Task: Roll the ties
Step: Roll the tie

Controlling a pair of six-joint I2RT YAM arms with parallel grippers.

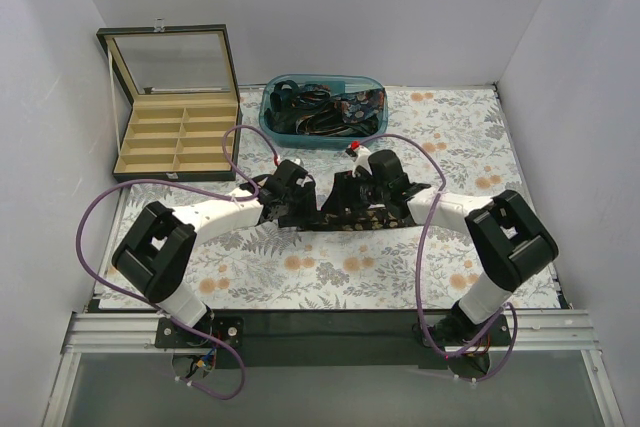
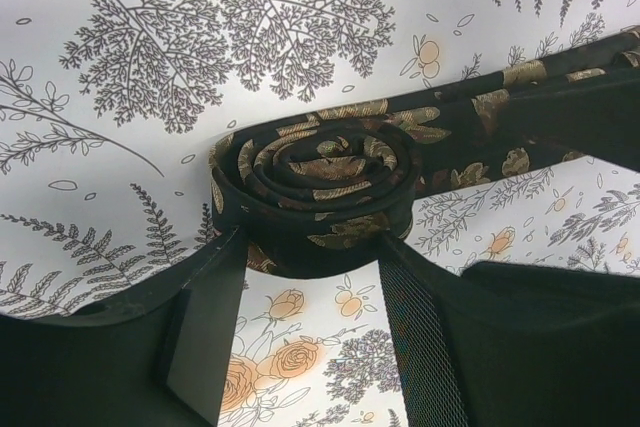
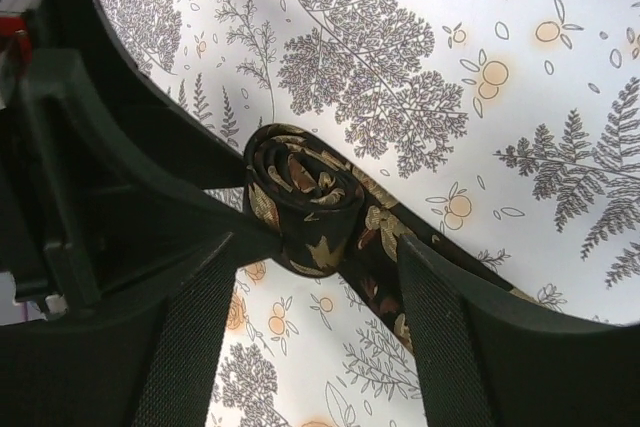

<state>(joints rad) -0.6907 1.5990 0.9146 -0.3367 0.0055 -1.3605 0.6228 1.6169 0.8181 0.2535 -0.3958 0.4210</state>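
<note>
A dark tie with gold leaf pattern lies on the floral cloth between my two grippers. One end is wound into a coil, spiral face up. The unrolled tail runs off to the right. My left gripper has its fingertips on either side of the coil's near part and holds it. My right gripper is open. The same coil sits just beyond its tips, and the tail passes under its right finger. In the top view the left gripper and right gripper face each other.
A teal bin with several more dark ties stands at the back centre. An open compartment box with its lid raised stands at the back left. Purple cables loop beside both arms. The left gripper's body fills the left of the right wrist view.
</note>
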